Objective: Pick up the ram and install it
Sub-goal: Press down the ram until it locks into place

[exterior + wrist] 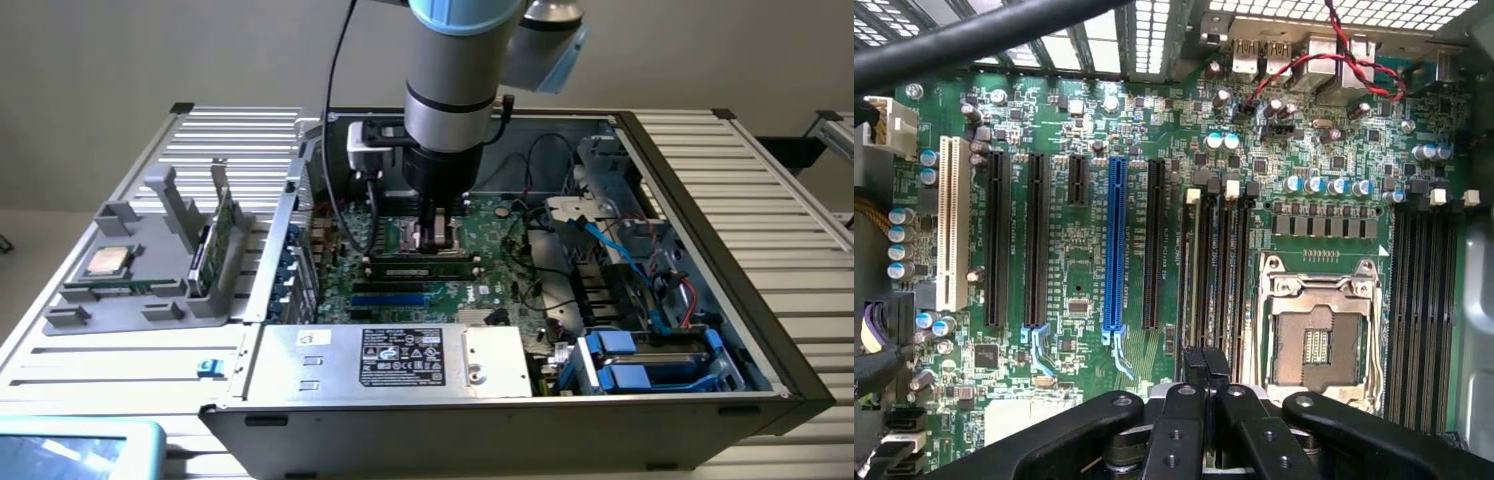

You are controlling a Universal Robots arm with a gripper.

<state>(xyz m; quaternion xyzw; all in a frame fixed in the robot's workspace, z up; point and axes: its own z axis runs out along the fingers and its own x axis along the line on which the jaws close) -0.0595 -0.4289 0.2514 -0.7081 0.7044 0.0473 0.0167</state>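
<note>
The ram (424,266), a narrow green stick with dark chips, stands on edge in a slot of the motherboard (505,222) inside the open computer case. My gripper (438,242) comes straight down over the ram's top edge, its fingers shut on nothing. In the wrist view the gripper (1204,368) has its dark fingertips pressed together over the black memory slots (1216,265), beside the bare processor socket (1316,335). From that view I cannot make out the ram itself.
A grey fixture (80,318) at the exterior view's left holds a silver-topped processor (107,262) and an upright green card (214,250). Cables (607,245), blue drive bays (638,368) and the power supply (394,358) crowd the case. A long blue slot (1116,245) lies beside the memory slots.
</note>
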